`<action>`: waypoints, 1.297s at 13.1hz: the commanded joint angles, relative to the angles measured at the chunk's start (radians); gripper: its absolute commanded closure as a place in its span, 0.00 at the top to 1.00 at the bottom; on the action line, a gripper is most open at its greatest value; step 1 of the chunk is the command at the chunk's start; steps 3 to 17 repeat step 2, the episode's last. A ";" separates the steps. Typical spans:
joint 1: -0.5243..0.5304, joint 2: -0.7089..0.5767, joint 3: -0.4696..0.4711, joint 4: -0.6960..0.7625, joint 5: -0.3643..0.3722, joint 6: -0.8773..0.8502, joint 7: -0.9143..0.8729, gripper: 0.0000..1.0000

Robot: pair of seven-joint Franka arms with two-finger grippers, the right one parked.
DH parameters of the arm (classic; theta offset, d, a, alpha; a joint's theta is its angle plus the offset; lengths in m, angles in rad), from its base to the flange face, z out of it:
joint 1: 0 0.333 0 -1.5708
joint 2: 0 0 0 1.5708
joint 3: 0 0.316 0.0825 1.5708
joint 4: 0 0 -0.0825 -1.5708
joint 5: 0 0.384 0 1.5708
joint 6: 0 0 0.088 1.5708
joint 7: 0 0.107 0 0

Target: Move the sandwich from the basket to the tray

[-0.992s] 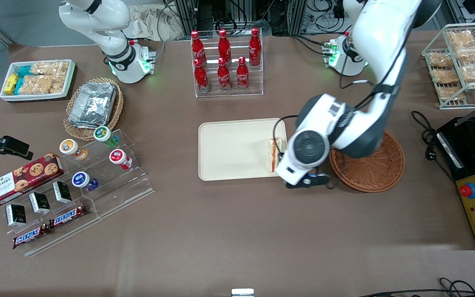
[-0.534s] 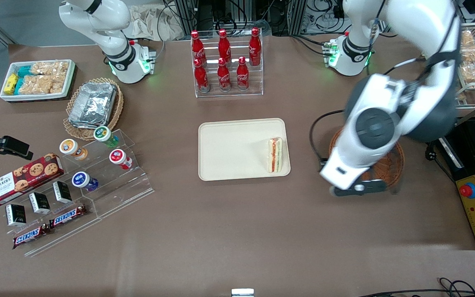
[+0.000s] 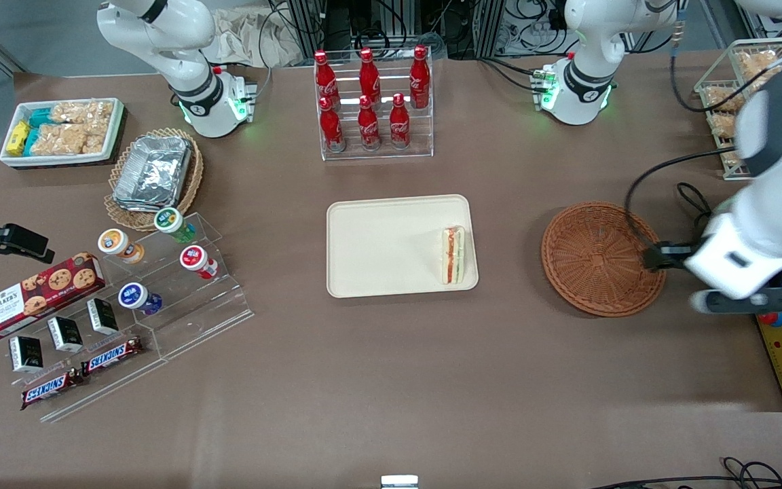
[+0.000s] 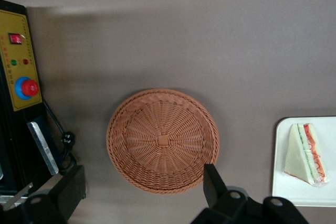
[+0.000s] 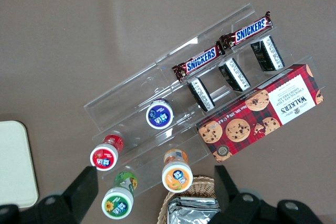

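- Sandwich (image 3: 453, 255) lies flat on the tray (image 3: 377, 238), at the edge nearest the basket (image 3: 601, 258) — well apart from the gripper (image 4: 142, 195), so the placing looks done.
- Basket sits empty beneath the gripper.
- Gripper hangs high toward the working arm's end of the table, fingers (image 4: 212, 182) spread wide, holding nothing — likely clear of the job.

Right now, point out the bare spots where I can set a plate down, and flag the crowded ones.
Most of the tray is bare; the sandwich lies at its edge toward the basket, which holds nothing. Bare tabletop separates tray and basket and runs nearer the front camera. The open gripper hangs above the basket's working-arm end. It is crowded around the acrylic snack shelf.
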 commanded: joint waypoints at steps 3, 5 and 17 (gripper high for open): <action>-0.002 0.005 0.033 0.078 -0.019 -0.025 0.047 1.00; -0.002 0.005 0.033 0.078 -0.019 -0.025 0.047 1.00; -0.002 0.005 0.033 0.078 -0.019 -0.025 0.047 1.00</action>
